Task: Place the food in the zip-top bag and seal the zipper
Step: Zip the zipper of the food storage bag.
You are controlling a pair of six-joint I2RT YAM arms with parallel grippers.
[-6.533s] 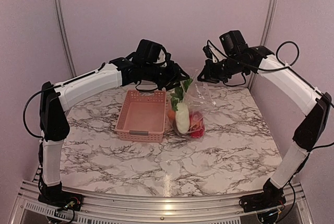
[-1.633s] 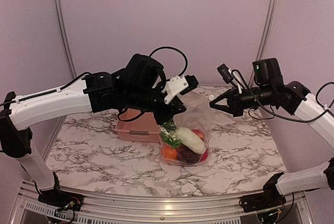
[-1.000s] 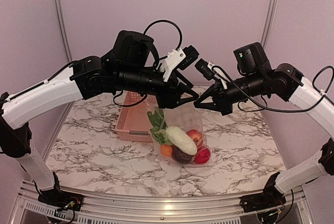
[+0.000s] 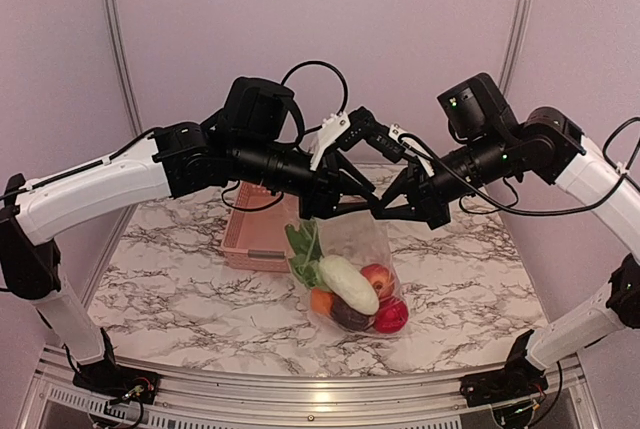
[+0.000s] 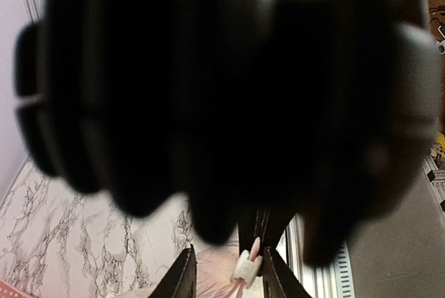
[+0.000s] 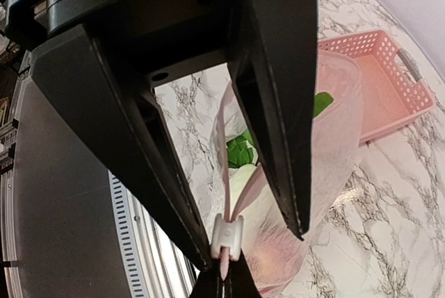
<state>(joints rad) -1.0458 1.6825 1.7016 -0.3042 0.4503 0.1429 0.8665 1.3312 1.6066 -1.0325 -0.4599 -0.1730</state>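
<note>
The zip-top bag (image 4: pixel 352 249) hangs above the table, with the food in its bottom: a white oblong piece (image 4: pixel 348 282), two red ones (image 4: pixel 380 277), an orange one (image 4: pixel 320 301), a dark purple one (image 4: pixel 350 314) and leafy green (image 4: pixel 303 249). My right gripper (image 4: pixel 388 215) (image 6: pixel 222 287) is shut on the end of the pink zipper (image 6: pixel 250 185), just behind its white slider (image 6: pixel 226 235) (image 5: pixel 247 267). My left gripper (image 4: pixel 368 207) (image 5: pixel 228 280) is open and straddles the slider at the bag's top. The right gripper's blurred body hides most of the left wrist view.
The pink lattice basket (image 4: pixel 258 241) (image 6: pixel 389 83) sits on the marble table (image 4: pixel 200 279) behind and left of the hanging bag. The table's metal front rail (image 4: pixel 300 389) runs along the near edge. Both arms meet over the table's middle.
The two grippers have drawn together at the bag's top. My left jaws have narrowed around the slider. The bag now hangs a little higher.
</note>
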